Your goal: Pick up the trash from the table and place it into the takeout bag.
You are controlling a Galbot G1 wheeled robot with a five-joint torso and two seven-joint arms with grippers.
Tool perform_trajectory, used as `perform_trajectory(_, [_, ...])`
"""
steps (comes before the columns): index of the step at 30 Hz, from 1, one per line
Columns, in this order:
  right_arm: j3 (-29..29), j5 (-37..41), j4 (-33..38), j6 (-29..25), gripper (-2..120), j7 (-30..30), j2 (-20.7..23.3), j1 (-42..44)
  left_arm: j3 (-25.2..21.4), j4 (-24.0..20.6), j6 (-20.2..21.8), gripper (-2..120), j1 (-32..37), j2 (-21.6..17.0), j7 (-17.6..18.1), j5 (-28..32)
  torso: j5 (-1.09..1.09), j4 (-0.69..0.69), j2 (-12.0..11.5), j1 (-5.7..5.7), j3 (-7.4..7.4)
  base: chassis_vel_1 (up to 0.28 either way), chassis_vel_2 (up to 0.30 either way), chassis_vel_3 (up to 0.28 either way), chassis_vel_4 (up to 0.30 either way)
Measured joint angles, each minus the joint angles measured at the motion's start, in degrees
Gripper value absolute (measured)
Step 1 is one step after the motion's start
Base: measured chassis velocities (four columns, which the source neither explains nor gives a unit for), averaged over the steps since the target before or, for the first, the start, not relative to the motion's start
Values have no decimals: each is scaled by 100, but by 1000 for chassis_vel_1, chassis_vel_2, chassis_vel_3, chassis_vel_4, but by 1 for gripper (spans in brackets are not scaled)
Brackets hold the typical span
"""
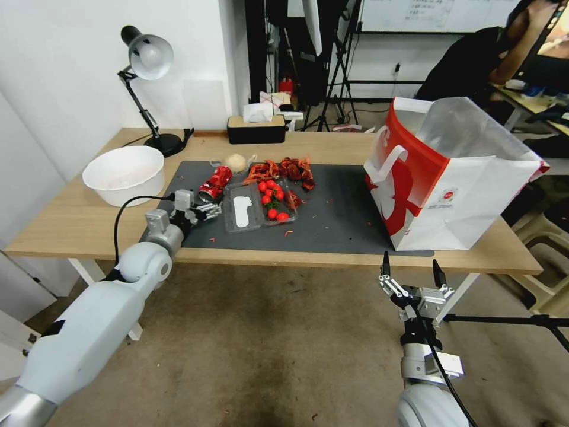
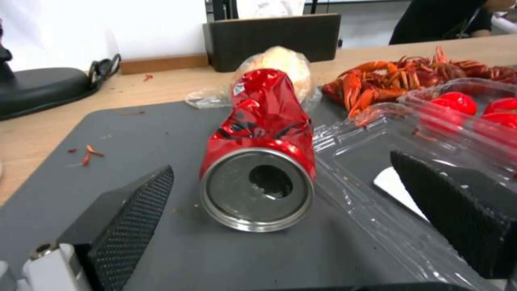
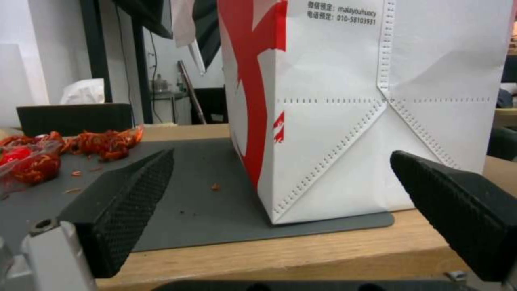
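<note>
A crushed red can [image 2: 258, 149], dented and shiny, lies on its side on the grey mat [image 1: 332, 219] of my bench [image 1: 71, 225], its round metal end facing my left end effector [image 1: 208, 209]. That arm reaches low over the mat, textured fingers [image 2: 135, 210] spread wide either side, gripping nothing. The right end effector [image 1: 412, 274] hangs open before the paper bag [image 1: 450, 196].
</note>
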State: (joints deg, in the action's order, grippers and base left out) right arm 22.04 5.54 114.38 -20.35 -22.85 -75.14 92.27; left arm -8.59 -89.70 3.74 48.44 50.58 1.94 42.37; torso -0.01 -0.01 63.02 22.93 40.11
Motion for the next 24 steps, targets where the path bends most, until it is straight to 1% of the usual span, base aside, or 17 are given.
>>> perform_trajectory(5, [36, 1, -6, 2, 100, -25, -10, 6, 336, 325, 34, 100, -339, 126, -7, 31, 1, 2, 1, -1, 0, 0, 0, 0, 0])
perform_trajectory(8, [51, 0, -6, 2, 100, -34, -12, 8, 416, 437, 35, 98, -415, 175, -12, 29, 0, 1, 1, -1, 0, 0, 0, 0, 0])
perform_trajectory(10, [55, 0, -12, 1, 100, -38, -13, 6, 508, 582, 33, 91, -529, 219, -18, 22, 1, 1, 1, -1, 0, 0, 0, 0, 0])
perform_trajectory(11, [55, 0, -12, 1, 100, -38, -13, 6, 508, 582, 33, 91, -529, 219, -18, 22, 1, 1, 1, -1, 0, 0, 0, 0, 0])
perform_trajectory(14, [55, 0, -39, 1, 100, -41, -19, -1, 605, 795, 26, 76, -680, 253, -26, 17, 1, 1, 1, -1, 0, 0, 0, 0, 0])
perform_trajectory(15, [55, 0, -39, 1, 100, -41, -19, -1, 605, 795, 26, 76, -680, 253, -26, 17, 1, 1, 1, -1, 0, 0, 0, 0, 0])
perform_trajectory(18, [55, 0, -75, 1, 100, -45, -20, -16, 679, 925, 8, 62, -782, 292, -28, 20, 1, 1, 1, -1, 0, 0, 0, 0, 0])
perform_trajectory(19, [55, 0, -75, 1, 100, -45, -20, -16, 679, 925, 8, 62, -782, 292, -28, 20, 1, 1, 1, -1, 0, 0, 0, 0, 0])
perform_trajectory(21, [55, 0, -102, -3, 100, -46, -20, -22, 702, 951, -8, 53, -806, 319, -31, 17, 1, 1, 1, -1, 0, 0, 0, 0, 0])
perform_trajectory(24, [55, 1, -112, -5, 100, -48, -19, -25, 709, 952, -17, 51, -809, 329, -34, 6, 1, 1, 1, -1, 0, 0, 0, 0, 0])
